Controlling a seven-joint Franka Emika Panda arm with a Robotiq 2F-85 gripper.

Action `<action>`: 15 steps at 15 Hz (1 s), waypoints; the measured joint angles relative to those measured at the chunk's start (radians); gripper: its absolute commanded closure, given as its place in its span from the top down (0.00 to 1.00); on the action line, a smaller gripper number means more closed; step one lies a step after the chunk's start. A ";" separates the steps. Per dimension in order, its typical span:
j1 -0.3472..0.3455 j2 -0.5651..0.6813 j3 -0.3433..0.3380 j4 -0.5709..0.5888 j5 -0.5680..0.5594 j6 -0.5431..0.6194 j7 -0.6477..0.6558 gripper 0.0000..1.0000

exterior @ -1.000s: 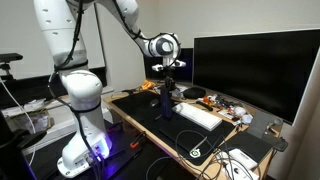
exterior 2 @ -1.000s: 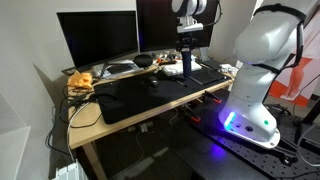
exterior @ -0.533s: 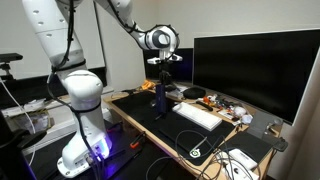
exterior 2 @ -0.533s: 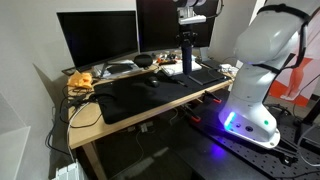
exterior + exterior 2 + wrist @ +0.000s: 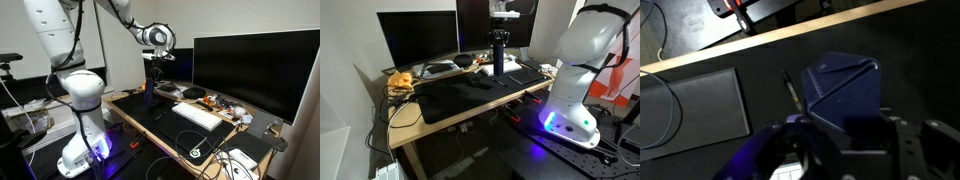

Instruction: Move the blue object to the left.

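Observation:
The blue object [image 5: 150, 92] is a tall, dark blue fabric case. It hangs upright in my gripper [image 5: 152, 72], clear above the black desk mat [image 5: 150, 122]. It also shows in an exterior view [image 5: 498, 58], under the gripper [image 5: 499, 38], above the mat [image 5: 460, 95]. In the wrist view the blue object [image 5: 845, 92] fills the centre between the two jaws of the gripper [image 5: 845, 135], which are shut on its upper part. The desk lies far below it.
A large monitor [image 5: 250, 65] stands at the back of the desk, with a white keyboard [image 5: 198, 114] in front of it. Cables and small clutter [image 5: 225, 105] lie near the monitor. A mouse [image 5: 473, 82] sits on the mat. The wooden desk edge [image 5: 790, 45] crosses the wrist view.
My gripper has risen with the blue object and carried it sideways, leftward in both exterior views, away from the keyboard area. Its grip has not changed.

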 measured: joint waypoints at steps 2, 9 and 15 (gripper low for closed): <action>0.012 0.017 0.010 0.023 0.031 -0.017 0.000 0.51; 0.020 0.043 0.014 0.045 0.042 -0.023 0.000 0.51; 0.026 0.057 0.017 0.046 0.045 -0.026 -0.009 0.26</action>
